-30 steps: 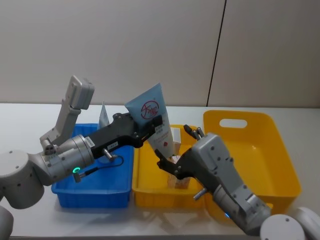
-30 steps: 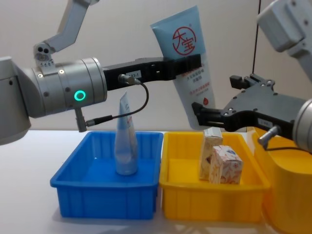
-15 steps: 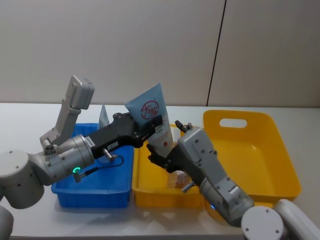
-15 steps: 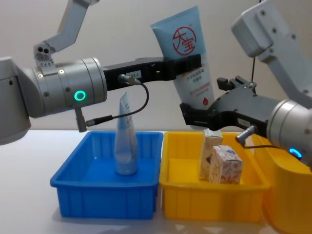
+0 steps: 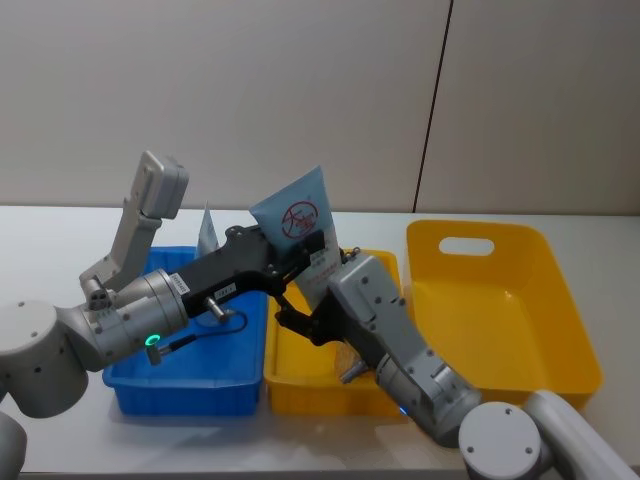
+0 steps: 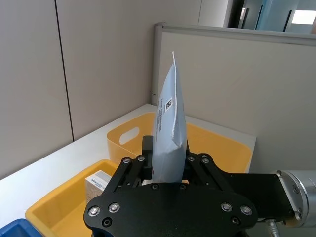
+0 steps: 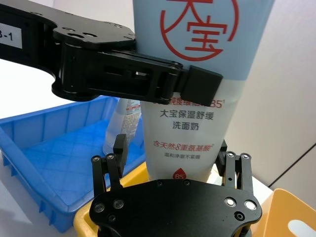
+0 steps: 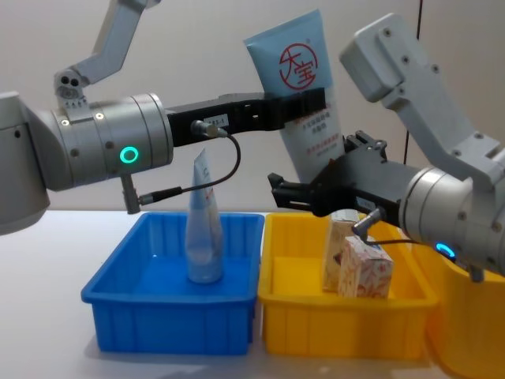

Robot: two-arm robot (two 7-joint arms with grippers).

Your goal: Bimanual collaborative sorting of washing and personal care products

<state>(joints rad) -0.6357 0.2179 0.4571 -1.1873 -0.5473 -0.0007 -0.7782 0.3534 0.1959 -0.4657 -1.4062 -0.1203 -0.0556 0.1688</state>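
In the chest view the right gripper (image 8: 278, 189) covers the cap end of the light blue tube (image 8: 304, 103) and the top of the tall beige carton (image 8: 339, 249). In the head view the left arm (image 5: 200, 285) hides the pale tube (image 5: 207, 230) but for its tip, and the right arm (image 5: 385, 325) hides most of the cartons in the small yellow tray (image 5: 300, 387)

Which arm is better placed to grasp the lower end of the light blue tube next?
Probably the right. The right end effector is open, its fingers on both sides of the lower end of the light blue tube. The left end effector is shut on the tube higher up, holding it up.
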